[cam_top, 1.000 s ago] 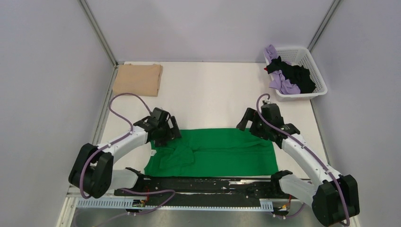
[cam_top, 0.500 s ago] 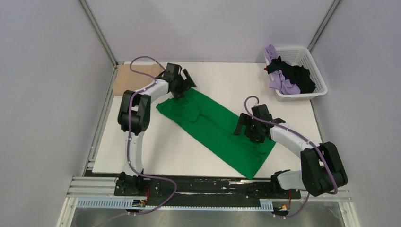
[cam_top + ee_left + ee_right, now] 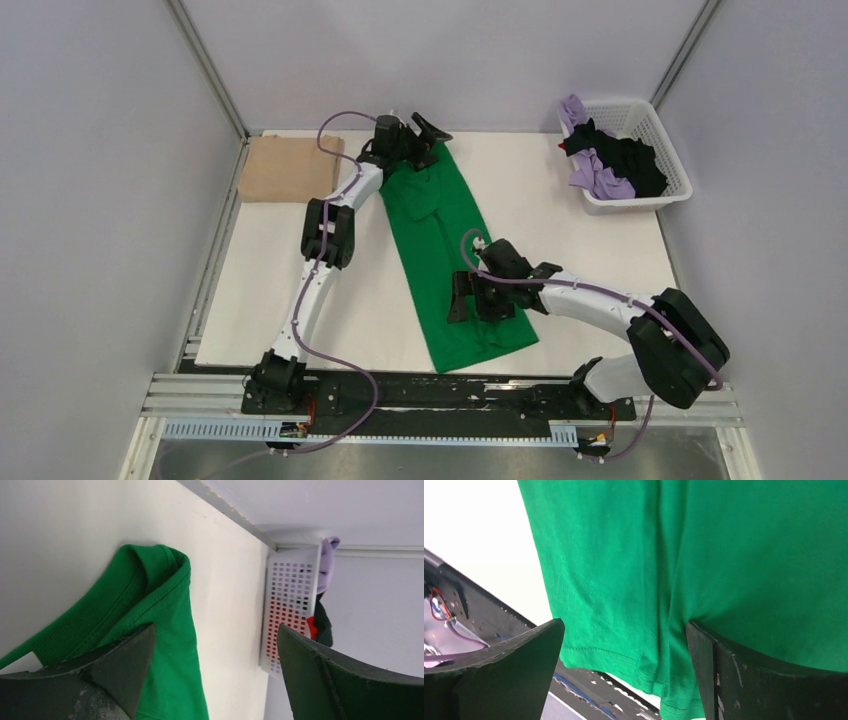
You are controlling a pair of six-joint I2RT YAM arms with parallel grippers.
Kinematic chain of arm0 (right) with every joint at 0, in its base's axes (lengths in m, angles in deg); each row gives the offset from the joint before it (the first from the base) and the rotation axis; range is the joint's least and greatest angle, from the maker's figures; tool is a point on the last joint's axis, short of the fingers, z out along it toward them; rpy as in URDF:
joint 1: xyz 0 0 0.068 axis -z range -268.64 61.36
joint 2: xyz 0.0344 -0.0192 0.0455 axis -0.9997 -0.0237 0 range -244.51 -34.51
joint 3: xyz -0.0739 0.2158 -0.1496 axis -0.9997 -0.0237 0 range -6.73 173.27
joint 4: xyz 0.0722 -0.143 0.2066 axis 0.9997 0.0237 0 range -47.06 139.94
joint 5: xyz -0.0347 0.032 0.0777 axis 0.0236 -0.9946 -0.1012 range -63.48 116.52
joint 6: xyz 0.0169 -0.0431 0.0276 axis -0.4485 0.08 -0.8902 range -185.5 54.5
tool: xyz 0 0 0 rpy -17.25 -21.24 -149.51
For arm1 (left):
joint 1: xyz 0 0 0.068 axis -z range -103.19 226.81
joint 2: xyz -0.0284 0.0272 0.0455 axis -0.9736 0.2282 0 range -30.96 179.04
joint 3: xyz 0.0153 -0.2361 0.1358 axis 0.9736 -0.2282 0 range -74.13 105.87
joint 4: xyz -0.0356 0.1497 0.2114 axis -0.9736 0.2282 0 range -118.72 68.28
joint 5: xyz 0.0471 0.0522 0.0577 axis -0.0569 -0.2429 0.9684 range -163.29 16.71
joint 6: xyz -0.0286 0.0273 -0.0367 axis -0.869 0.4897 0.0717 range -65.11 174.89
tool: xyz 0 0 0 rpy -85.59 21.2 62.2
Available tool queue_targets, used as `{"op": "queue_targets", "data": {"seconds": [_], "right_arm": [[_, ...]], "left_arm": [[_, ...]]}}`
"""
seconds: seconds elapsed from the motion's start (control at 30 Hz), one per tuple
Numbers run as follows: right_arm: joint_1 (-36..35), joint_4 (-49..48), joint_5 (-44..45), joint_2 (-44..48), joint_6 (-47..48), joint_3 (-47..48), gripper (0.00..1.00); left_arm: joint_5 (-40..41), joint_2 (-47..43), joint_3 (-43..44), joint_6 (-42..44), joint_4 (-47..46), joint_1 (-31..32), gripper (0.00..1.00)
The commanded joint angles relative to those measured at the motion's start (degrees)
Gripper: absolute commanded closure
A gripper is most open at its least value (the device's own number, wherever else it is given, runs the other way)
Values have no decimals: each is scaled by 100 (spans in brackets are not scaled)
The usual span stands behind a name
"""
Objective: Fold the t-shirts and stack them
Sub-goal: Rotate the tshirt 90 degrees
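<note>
The bright green t-shirt [image 3: 447, 243] lies flat in a long strip from the back of the table to the near edge. My left gripper [image 3: 430, 142] is stretched to the back, at the shirt's collar end. It is open and empty, with the collar [image 3: 150, 575] by its left finger. My right gripper [image 3: 476, 306] is open, low over the shirt's hem end [image 3: 624, 580], and holds nothing. A folded tan t-shirt [image 3: 290, 168] lies at the back left. Lilac [image 3: 600, 183] and black [image 3: 632, 160] t-shirts are heaped in the basket.
A white lattice basket [image 3: 676, 187] stands at the back right and also shows in the left wrist view [image 3: 287, 605]. Grey walls and metal posts close in the sides and back. The black rail [image 3: 440, 392] runs along the near edge, just past the hem.
The green shirt has swung from lying across the near edge to lying front to back. My left gripper went far back with the collar end. My right gripper moved left along the hem end.
</note>
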Motion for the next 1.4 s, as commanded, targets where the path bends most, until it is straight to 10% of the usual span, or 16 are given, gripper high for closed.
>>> {"op": "queue_targets", "data": {"seconds": [0.0,0.43,0.7,1.17,1.37], "right_arm": [[-498,-250,-496,-445,32,250,0],[-1107,-1100,-738,-1992,211,1160,0],[-1275,-1019,-365,-1123,418,1187,0],[-1371,-1825,268,1509,345,81,0],[-1362,-1594,-24,1928,212,-263,0]], "left_arm": [[357,921,376,-708,-471,333,0],[887,1250,697,-532,-1234,530,0],[786,902,563,-550,-1259,531,0],[304,-1634,-666,1211,-554,641,0],[109,-3814,-2459,2243,-53,662,0]]}}
